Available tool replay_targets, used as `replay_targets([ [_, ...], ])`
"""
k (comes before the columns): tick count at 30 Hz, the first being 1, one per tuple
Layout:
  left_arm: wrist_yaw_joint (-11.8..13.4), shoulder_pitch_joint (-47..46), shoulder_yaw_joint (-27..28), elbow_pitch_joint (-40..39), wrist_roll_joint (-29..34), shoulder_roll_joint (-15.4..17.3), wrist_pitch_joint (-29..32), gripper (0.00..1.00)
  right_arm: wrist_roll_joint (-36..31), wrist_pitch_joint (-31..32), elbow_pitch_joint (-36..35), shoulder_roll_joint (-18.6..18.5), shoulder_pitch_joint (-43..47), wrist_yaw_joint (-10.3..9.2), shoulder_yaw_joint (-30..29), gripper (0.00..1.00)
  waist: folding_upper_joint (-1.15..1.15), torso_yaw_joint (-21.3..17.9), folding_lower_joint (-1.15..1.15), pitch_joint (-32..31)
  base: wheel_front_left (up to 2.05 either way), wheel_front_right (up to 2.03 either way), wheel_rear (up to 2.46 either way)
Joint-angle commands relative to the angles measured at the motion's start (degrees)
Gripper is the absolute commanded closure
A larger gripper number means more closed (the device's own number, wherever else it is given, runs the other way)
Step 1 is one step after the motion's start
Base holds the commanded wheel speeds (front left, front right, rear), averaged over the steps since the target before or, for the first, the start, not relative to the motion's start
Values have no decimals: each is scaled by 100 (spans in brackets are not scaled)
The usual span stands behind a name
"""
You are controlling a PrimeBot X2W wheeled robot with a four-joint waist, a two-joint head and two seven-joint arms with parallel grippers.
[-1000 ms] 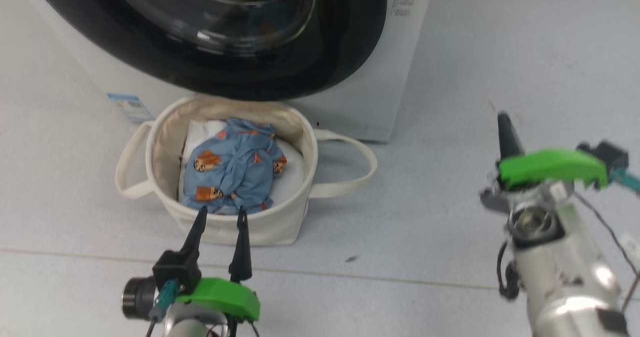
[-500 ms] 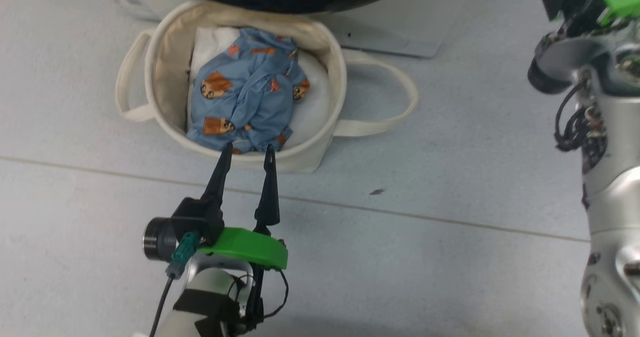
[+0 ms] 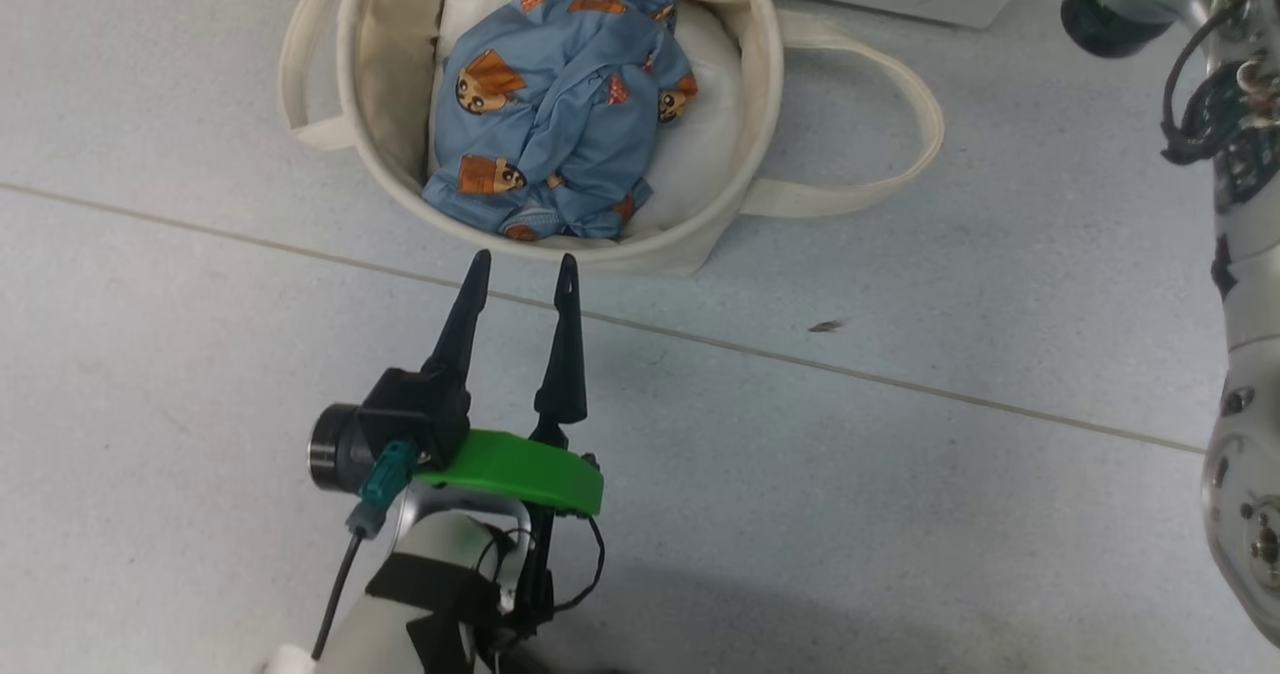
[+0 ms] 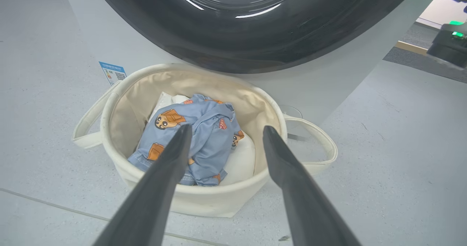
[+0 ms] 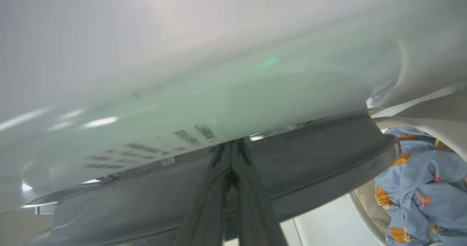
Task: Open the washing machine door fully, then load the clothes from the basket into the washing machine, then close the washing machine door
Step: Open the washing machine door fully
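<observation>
The cream basket [image 3: 752, 84] stands on the floor with the light-blue bear-print clothes [image 3: 560, 104] bunched inside on a white cloth. My left gripper [image 3: 522, 264] is open just short of the basket's near rim, holding nothing. The left wrist view shows its fingers [image 4: 166, 173] spread before the clothes [image 4: 208, 136] and basket [image 4: 197, 200], under the washing machine door [image 4: 255, 45], which lies against the white washing machine [image 4: 321, 89]. My right gripper [image 5: 231, 145] is shut, its tips at the seam between the white front and the dark door rim [image 5: 328, 162].
Pale grey floor with a thin joint line runs all around the basket. Its loop handles [image 3: 900, 154] stick out to both sides. My right arm [image 3: 1240, 254] rises along the right edge. A blue label [image 4: 113, 72] marks the washer's lower corner.
The head camera has tilted down, so the washer has slid out of its top. My right arm has moved toward the door's edge. The left gripper stays open by the basket.
</observation>
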Motion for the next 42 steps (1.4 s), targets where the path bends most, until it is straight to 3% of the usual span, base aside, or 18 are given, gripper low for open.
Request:
replay_targets([
  [1,49,-2,110,-188,-33,93,-69,0,51,62,-149,126,-251,1,39,100,0,49,-1,57,0,0,0],
  [12,123,-20,46,-219,-131,93,-69,0,373,761,457,246,-489,1,158,100,0,131,-1,10,0,0,0],
  [29,-77,445,353,10,-70,93,-69,0,763,1089,344,610,1283,1,603,100,0,66,-1,-1171,0,0,0],
  [34,-158,645,474,91,-59,93,-69,0,1508,1035,167,622,1938,1,1529,100,0,139,-1,-1488,0,0,0],
  [42,-247,841,663,141,20,93,-69,0,2475,170,-453,624,2604,1,3202,100,0,214,-1,-1817,0,0,0],
])
